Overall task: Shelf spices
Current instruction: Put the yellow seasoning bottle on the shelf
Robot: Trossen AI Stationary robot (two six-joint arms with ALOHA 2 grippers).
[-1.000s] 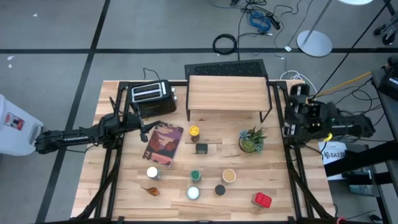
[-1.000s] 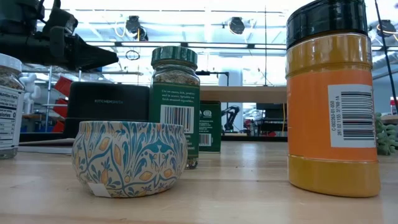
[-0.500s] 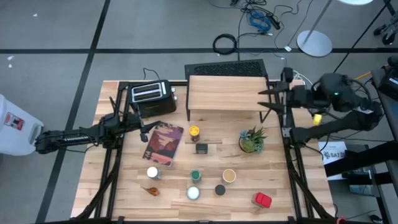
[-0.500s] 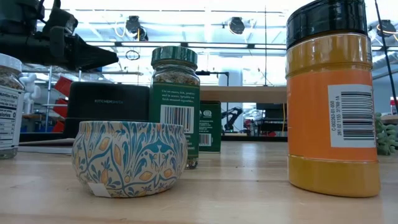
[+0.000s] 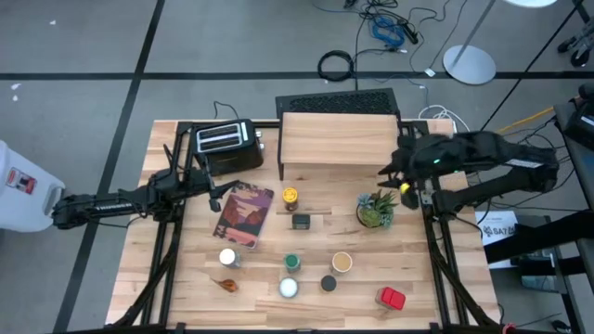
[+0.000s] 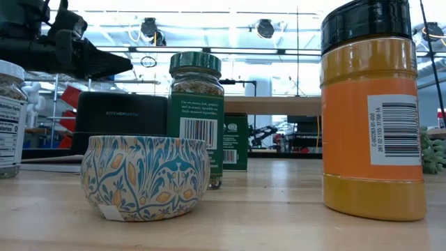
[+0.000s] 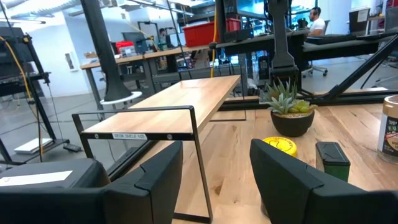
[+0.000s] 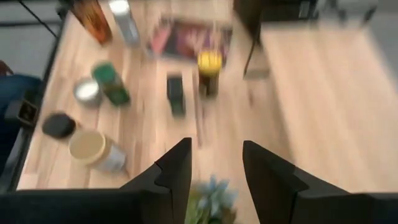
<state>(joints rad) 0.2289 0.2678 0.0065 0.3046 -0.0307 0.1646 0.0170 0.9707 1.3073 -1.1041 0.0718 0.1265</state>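
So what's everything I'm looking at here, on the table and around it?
shelf: one, light wood top, black legs, table's back.
toaster: one, black, left of the shelf.
book: one, reddish, in front of the toaster.
plant: one, green, potted, right of centre.
yellow-topped jar: one, centre.
dark tin: one, just in front of it.
front spices: white-topped jar, green-topped jar, tan-topped jar, pale tin, black-topped jar, red tin.
orange-brown item: one, front left, kind unclear.
left hand: open, empty, by the toaster.
right hand: open, empty, above the plant.
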